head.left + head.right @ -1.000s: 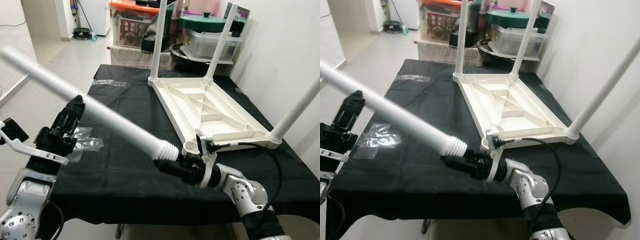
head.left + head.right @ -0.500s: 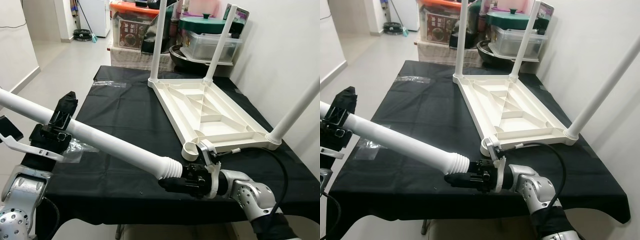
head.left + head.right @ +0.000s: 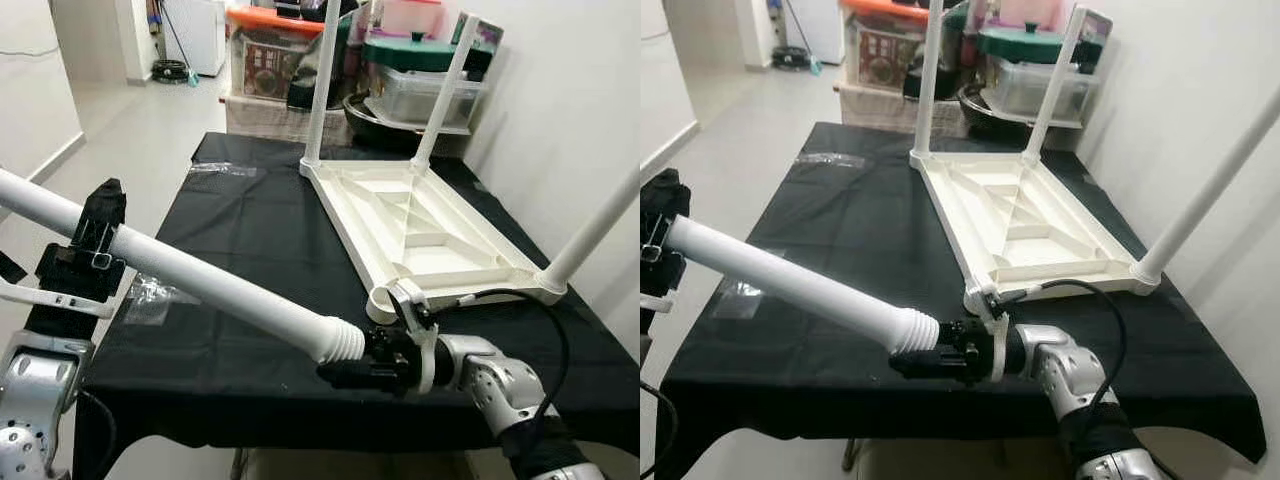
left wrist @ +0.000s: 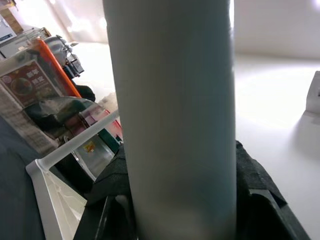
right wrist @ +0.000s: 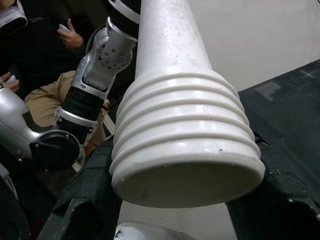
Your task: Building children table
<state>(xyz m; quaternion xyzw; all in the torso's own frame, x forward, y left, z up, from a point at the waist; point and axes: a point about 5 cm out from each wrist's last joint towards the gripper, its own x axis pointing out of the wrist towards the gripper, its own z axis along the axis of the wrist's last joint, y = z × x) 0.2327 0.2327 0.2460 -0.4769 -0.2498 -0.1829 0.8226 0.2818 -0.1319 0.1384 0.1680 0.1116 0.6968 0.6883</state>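
**Both grippers hold the loose table leg over the black table**

The right gripper (image 3: 345, 372) is clamped around the ribbed, threaded end of the white leg (image 3: 200, 280), its 2 black fingers (image 5: 85, 195) pressed on either side of the thread. Just beyond it, toward the far side, lies the round socket (image 3: 381, 298) at the near corner of the upturned tabletop (image 3: 420, 225); the leg's end sits near that socket but apart from it.

From the right gripper the leg runs up and away to the robot's left, where the left gripper (image 3: 95, 235) is closed around the shaft, well apart from the threaded end.

The tabletop lies upside down on the black cloth (image 3: 250, 210), with 3 legs (image 3: 320, 85) already standing in its other corners. Near the left gripper a clear plastic wrapper (image 3: 148, 297) lies on the cloth. Storage boxes (image 3: 420, 85) stand beyond the far edge.
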